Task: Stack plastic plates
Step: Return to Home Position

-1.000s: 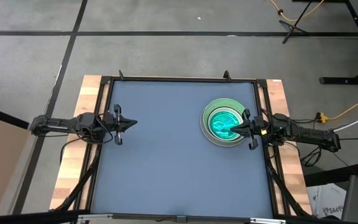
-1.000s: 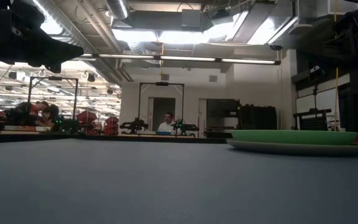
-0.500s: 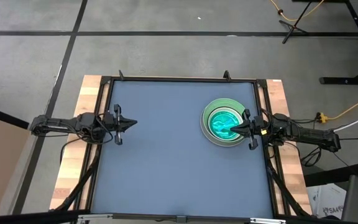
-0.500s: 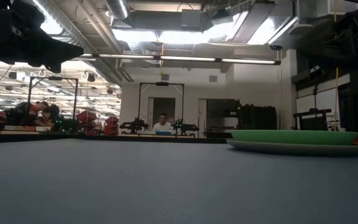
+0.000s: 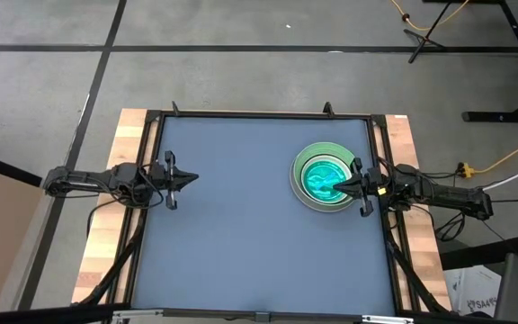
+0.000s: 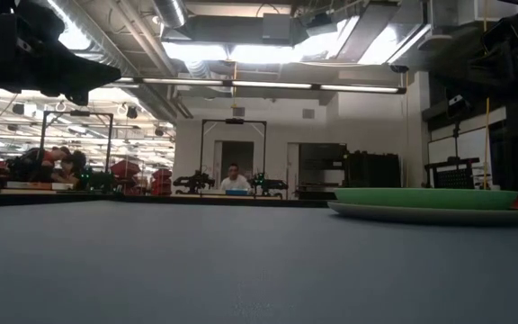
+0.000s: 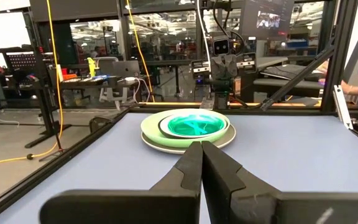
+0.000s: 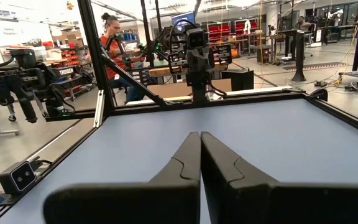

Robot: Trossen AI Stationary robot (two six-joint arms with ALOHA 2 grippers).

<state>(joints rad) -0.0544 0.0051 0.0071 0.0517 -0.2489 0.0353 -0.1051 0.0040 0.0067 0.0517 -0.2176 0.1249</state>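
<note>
One camera hangs high, looking straight down on the whole surface (image 5: 241, 225), plate stack (image 5: 324, 176) toward 3 o'clock. A second sits at surface level, facing across, the same stack near 3 o'clock. Each wrist camera looks across the surface over its closed jaws; the left's also shows the stack.

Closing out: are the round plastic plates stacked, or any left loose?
Stacked: one pile of round plastic plates; the high view shows none elsewhere on the blue-grey table.
</note>
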